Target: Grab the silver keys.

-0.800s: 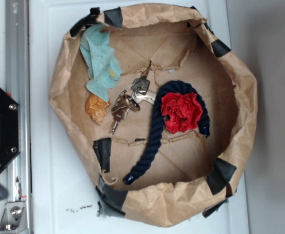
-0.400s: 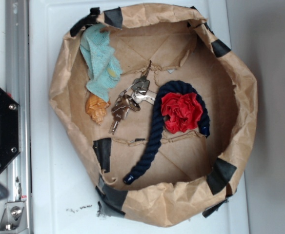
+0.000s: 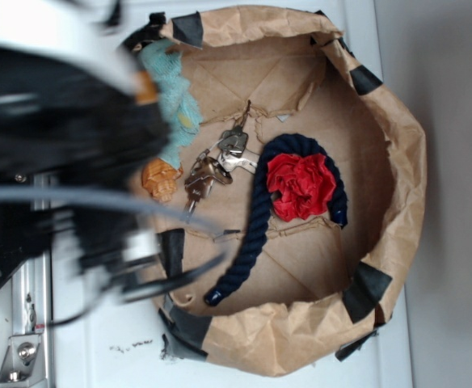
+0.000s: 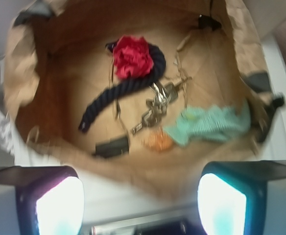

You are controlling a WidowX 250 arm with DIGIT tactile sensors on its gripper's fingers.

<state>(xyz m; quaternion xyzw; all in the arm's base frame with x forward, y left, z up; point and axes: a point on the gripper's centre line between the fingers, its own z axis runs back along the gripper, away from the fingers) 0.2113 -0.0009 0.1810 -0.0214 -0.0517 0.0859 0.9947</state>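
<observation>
On the white counter (image 3: 446, 162) a wide bowl of crumpled brown paper (image 3: 398, 137) is placed, its rim patched with black tape. Over the left side of the exterior view the robot arm (image 3: 58, 137) is seen as a large blurred dark and white mass, and part of the bowl's left rim is covered by it. Inside the bowl, a dark blue rope (image 3: 256, 230) is laid in a hook shape, and a red crumpled piece (image 3: 302, 186) is held in its curve. A light green cloth (image 3: 179, 113) is draped at the far left of the bowl's inside. The silver keys (image 3: 216, 168) are found on the bowl's floor near its middle, between the rope on the right and a small orange-brown figurine (image 3: 161, 179) on the left, just beside both. In the wrist view the pincer (image 4: 140, 198) is seen wide open with nothing held, its two fingers (image 4: 59, 205) above the bowl's rim, well apart from the silver keys (image 4: 157, 104).
</observation>
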